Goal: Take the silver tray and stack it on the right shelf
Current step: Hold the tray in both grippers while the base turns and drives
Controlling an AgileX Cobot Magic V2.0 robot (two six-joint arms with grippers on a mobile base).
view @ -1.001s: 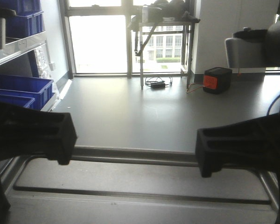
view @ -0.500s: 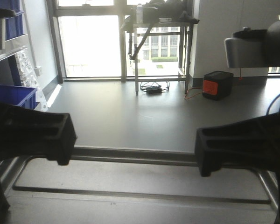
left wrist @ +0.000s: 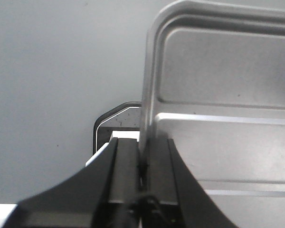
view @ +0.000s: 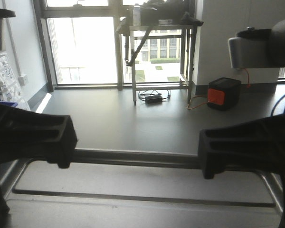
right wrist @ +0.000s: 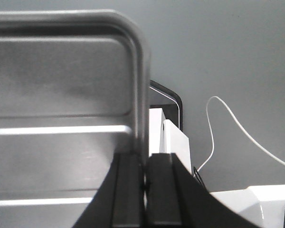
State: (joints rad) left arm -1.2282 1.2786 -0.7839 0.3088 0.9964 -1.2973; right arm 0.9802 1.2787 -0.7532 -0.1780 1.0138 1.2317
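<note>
The silver tray (view: 142, 183) is held level between my two arms, low in the front view, its ridges running across its floor. My left gripper (left wrist: 143, 159) is shut on the tray's left rim (left wrist: 149, 95). My right gripper (right wrist: 145, 166) is shut on the tray's right rim (right wrist: 141, 90). Both grippers show as dark blocks in the front view, left (view: 61, 137) and right (view: 209, 147). The tray hangs above grey floor in both wrist views. The right shelf is out of view.
A bright window (view: 85, 47) fills the far wall. A steel-legged table (view: 156, 28) stands before it with cables (view: 152, 97) beneath. An orange and black box (view: 224, 93) sits on the floor at right. A rack edge (view: 4, 76) shows at far left. A white cable (right wrist: 237, 128) lies on the floor.
The room has drifted slightly leftward and grown larger in the front view: the blue bins at left have left the frame and more window shows. The tray and both grippers keep their place in view.
</note>
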